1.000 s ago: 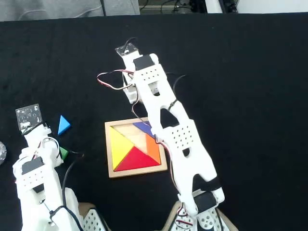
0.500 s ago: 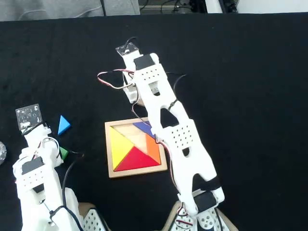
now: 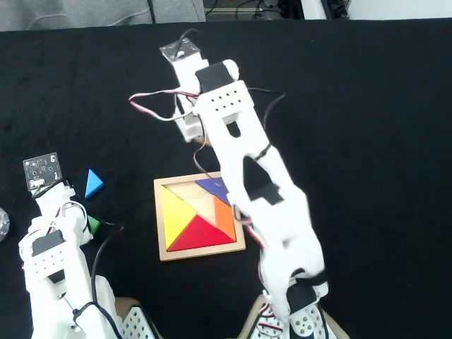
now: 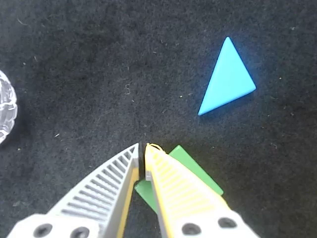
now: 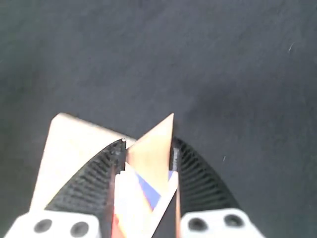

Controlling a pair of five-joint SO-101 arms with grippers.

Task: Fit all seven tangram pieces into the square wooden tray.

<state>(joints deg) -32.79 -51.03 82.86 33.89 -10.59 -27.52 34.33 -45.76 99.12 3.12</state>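
right wrist view: what are we carrying there?

our right gripper (image 5: 147, 143) is clamped on a pale wooden triangle (image 5: 156, 133), held just past the far edge of the wooden tray (image 3: 157, 219).

what could spoil the drop?

a corner of the triangle pokes out beyond the fingertips, so we judge it could swivel in the jaws and come down askew. then it would ride up on the tray's rim or on the blue piece (image 3: 210, 186) in the tray's far part instead of seating flat. we cannot tell whether the pale patch beside that piece is bare floor or more pale pieces.

anything else at the tray?

our forearm (image 3: 268, 205) crosses above the tray's right side, so we may misjudge the slot, and a hard push could shove the tray along the black cloth (image 3: 367, 141).

and left of the tray?

our left gripper (image 4: 141, 148) has its jaws pressed together on nothing, over the green piece (image 4: 195, 171), well off the tray's left edge and near the light blue triangle (image 4: 228, 79). coming down closed, we would only skid the green piece away.
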